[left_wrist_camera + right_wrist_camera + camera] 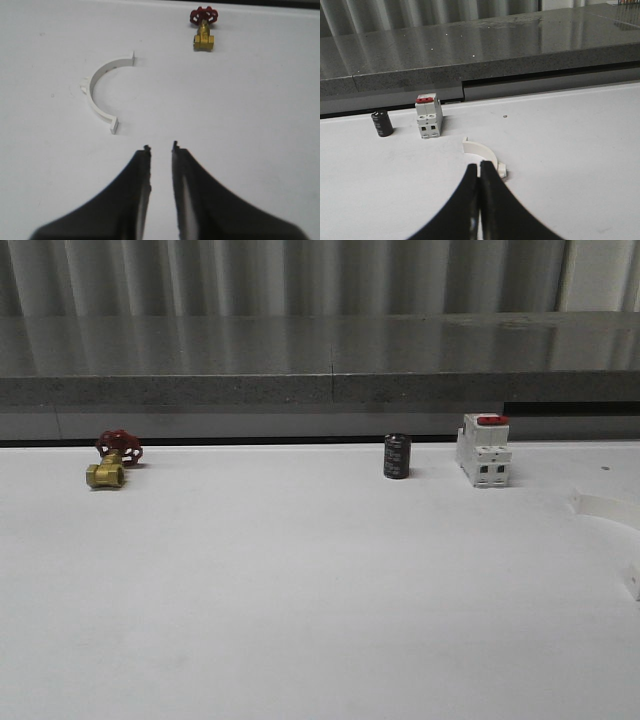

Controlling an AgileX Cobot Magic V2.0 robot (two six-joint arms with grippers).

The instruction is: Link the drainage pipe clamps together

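Observation:
One drainage pipe clamp (98, 93), a white half-ring with end tabs, lies flat on the white table in the left wrist view. It sits a little beyond my left gripper (160, 147), which is open with nothing between its fingers. The other clamp (481, 152) lies just past the tips of my right gripper (480, 164), whose dark fingers are closed together and hide part of the arc. The front view shows that clamp (603, 506) faintly at the table's right edge.
A brass valve with a red handwheel (113, 459) sits at the back left of the table and also appears as the valve (203, 28) beyond the left clamp. A black cylinder (397, 456) and a white red-topped switch (484, 449) stand at the back right before a grey ledge (320, 390).

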